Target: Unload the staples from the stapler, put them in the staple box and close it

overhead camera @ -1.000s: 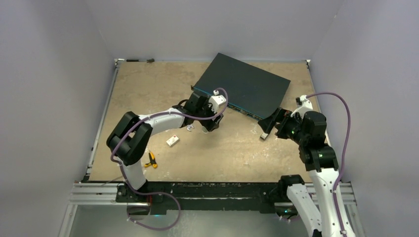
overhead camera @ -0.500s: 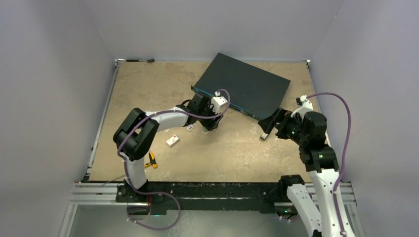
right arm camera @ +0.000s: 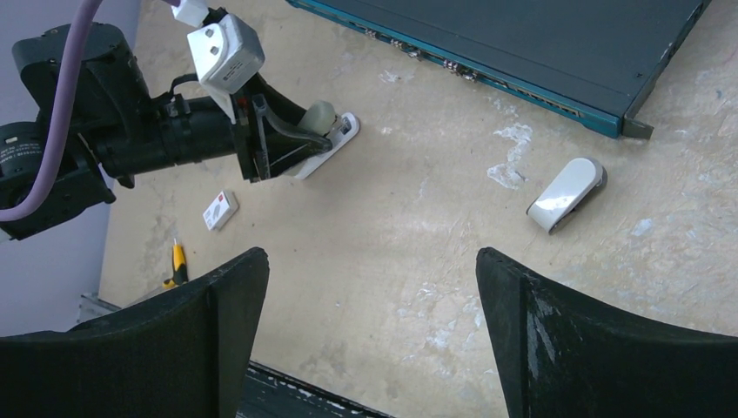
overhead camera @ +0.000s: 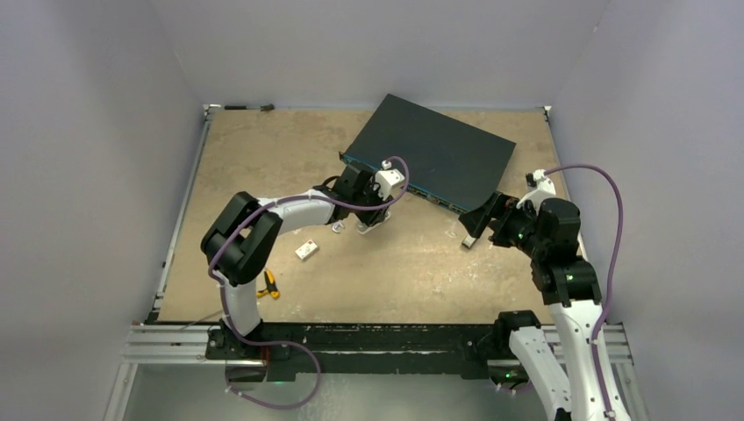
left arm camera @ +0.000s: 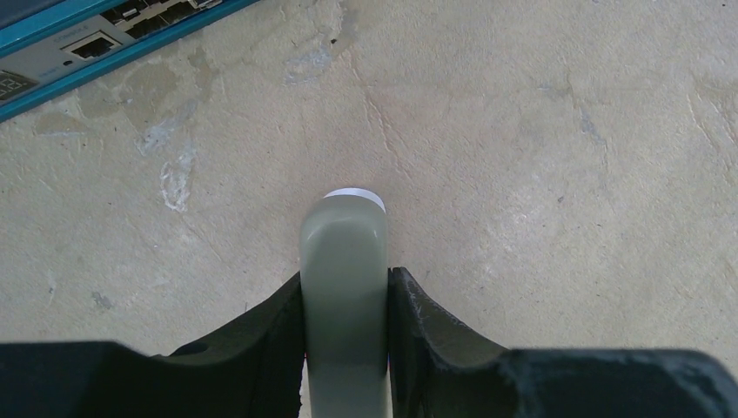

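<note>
The stapler [left arm camera: 344, 261] has a pale grey-green top. My left gripper [left arm camera: 345, 274] is shut on its sides. In the right wrist view the stapler [right arm camera: 324, 122] rests on its pale base on the table, with the left gripper [right arm camera: 300, 144] around it. In the top view it is a pale piece [overhead camera: 372, 225] under the left gripper [overhead camera: 370, 219], just in front of the switch. My right gripper [right arm camera: 370, 257] is open and empty; in the top view it [overhead camera: 481, 221] hovers at the right. No staples show clearly.
A dark network switch [overhead camera: 434, 149] with a teal front lies at the back. A stubby grey piece [right arm camera: 566, 193] lies below my right gripper. A small red-and-white box [overhead camera: 306, 250] and a yellow-handled tool [overhead camera: 268, 284] lie at the front left.
The left arm's elbow has swung right and its wrist has shifted slightly, so the stapler's pale end now shows under the left gripper. The right arm has not moved.
</note>
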You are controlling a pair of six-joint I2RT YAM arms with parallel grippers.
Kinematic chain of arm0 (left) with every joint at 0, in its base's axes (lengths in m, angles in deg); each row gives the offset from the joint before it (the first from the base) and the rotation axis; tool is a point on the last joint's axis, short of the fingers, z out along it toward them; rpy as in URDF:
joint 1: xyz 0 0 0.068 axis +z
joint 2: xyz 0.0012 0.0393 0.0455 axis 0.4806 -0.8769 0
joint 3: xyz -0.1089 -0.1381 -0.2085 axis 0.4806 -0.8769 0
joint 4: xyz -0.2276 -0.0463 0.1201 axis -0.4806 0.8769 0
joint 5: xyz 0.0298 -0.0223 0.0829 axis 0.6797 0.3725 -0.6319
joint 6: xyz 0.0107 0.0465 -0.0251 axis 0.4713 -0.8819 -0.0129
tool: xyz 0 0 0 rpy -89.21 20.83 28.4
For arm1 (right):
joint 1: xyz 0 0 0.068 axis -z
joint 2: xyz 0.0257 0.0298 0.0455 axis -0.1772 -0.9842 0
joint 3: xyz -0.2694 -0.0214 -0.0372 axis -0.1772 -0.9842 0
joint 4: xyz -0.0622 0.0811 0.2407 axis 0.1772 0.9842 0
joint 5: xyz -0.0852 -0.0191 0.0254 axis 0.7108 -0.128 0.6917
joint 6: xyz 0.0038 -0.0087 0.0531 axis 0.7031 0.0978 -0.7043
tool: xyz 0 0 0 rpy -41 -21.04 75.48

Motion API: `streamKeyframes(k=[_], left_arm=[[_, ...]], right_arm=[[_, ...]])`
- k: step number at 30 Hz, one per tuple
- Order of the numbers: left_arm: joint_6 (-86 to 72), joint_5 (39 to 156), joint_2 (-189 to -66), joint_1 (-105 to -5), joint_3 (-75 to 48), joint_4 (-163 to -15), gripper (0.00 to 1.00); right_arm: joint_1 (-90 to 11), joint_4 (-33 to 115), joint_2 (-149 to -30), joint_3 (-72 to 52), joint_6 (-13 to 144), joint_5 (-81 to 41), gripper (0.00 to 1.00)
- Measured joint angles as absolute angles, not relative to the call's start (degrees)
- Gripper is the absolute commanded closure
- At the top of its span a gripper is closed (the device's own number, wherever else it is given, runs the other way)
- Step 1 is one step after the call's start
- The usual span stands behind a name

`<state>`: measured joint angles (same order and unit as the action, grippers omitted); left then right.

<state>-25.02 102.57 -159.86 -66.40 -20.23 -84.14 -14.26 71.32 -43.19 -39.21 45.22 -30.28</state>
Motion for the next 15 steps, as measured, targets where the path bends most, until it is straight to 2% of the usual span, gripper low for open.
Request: streamKeyframes(k=[1,6,15], left_arm=[[-25.0,102.6,-159.8,-66.4,-20.2,-84.1,1.00],[-23.3,103.9,-156.2,-66.4,-22.0,-85.9,1.00],[-15.4,109.6,-130.7,-66.4,-31.2,-94.3,1.00]], right_arm=[[-14.3,71.3,-43.2,-39.2,45.2,-30.3,0.08],[-14.3,71.0,-42.9,-39.7,45.2,-30.4,0.10],[-14.3,62.6,-41.2,-48.0,37.9,-37.3,0.16]])
